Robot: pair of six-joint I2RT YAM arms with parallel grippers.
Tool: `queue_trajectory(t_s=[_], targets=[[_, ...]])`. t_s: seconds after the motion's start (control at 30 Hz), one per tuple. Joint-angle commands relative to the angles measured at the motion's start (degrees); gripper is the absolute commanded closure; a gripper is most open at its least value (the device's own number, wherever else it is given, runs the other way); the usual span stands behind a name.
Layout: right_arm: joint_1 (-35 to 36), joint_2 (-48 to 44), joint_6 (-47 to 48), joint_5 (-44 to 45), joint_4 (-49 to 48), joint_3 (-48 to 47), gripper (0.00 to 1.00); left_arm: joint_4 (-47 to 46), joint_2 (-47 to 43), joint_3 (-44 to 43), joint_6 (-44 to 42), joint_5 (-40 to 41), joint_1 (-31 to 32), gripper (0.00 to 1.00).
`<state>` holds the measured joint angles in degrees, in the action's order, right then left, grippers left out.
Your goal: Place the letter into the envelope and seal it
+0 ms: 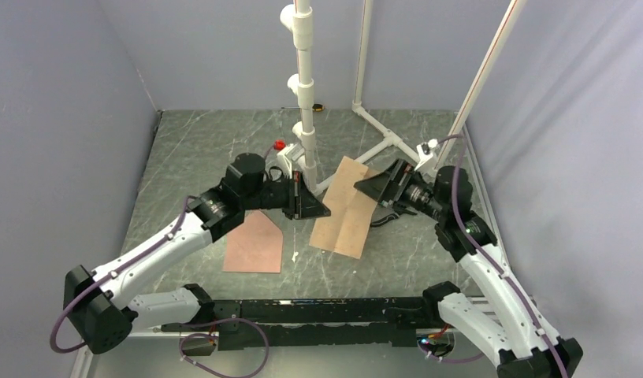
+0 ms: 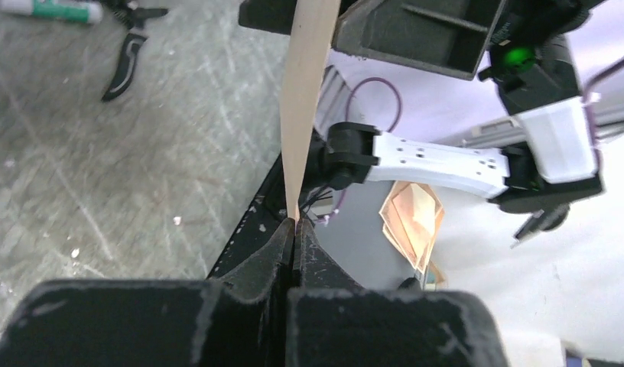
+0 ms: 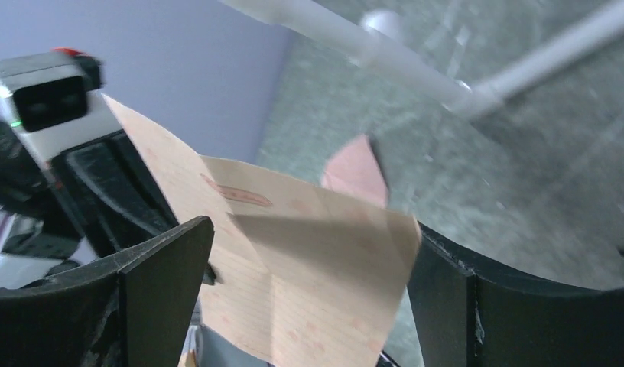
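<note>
the flat light tan paper letter with crossed fold creases [image 1: 346, 209] sits to the right of the pinkish-brown paper envelope with the pointed triangular flap [image 1: 254, 242], apart from it and not inside it. the left gripper [image 2: 294, 229] has its fingers pressed together on the letter's edge nearest the envelope. its wrist view shows the sheet edge-on, rising straight out of the pinch, so the sheet looks lifted off the grey-green marbled table [image 1: 184, 150] rather than lying on it. the right gripper [image 3: 310, 229] is at the letter's edge farthest from the envelope, fingers spread wide, with the sheet between them and neither finger visibly touching it. with one side clamped and the other ready to be caught, the sheet can probably be kept taut and steered instead of flopping.

the envelope lies flat with its flap unfolded. nothing shows inside it, and i cannot tell whether its pocket mouth gapes. by my reading, insertion is not yet begun: the letter has to be brought over to the envelope's flap end first, and sealing comes after that.
</note>
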<state>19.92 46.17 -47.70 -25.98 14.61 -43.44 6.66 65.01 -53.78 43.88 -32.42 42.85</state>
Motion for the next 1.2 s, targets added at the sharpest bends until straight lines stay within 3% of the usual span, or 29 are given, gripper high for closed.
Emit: queue_trajectory(t_s=[0.0,0.17,0.4,0.5,0.63,0.67,0.8,0.97,1.07,1.17], targets=[[-0.06,-3.69,-1.61,-5.24,-11.55,-4.98,0.11,5.04,-1.6,-9.51,-2.58,-6.55,-0.38,0.98],[-0.06,-6.41,0.43,-9.25,-14.31,-6.83,0.34,13.48,1.73,-21.04,-1.99,-13.86,-2.58,0.98],[-0.06,-5.92,2.54,-13.84,-18.61,-10.71,0.62,12.04,1.76,-21.09,0.65,-19.51,-6.22,0.98],[-0.06,-5.49,3.58,-14.69,-19.55,-12.36,0.58,12.79,1.03,-21.04,0.36,-19.95,-8.9,0.98],[-0.06,-4.91,3.41,-17.57,-22.63,-12.79,0.33,13.12,1.57,-20.97,1.68,-20.87,-12.59,0.98],[-0.06,-4.42,3.25,-18.92,-23.67,-12.73,0.3,13.11,1.83,-20.91,2.22,-20.91,-13.26,0.98],[-0.01,-1.0,2.16,-27.77,-26.02,-13.33,0.29,12.45,3.05,-20.89,3.23,-21.54,-15.11,0.98],[0.5,2.87,6.61,-36.42,-18.84,-16.34,0.28,9.92,3.9,-20.95,3.8,-22.97,-16.25,0.97],[0.6,4.08,12.03,-36.2,-10.14,-19.03,0.28,8.17,4.88,-21.31,4.15,-24.18,-16.48,0.98],[0.62,5.02,12.29,-35.97,-9.01,-20.23,0.3,5.65,5.3,-21.56,4.62,-25.57,-16.48,0.98]])
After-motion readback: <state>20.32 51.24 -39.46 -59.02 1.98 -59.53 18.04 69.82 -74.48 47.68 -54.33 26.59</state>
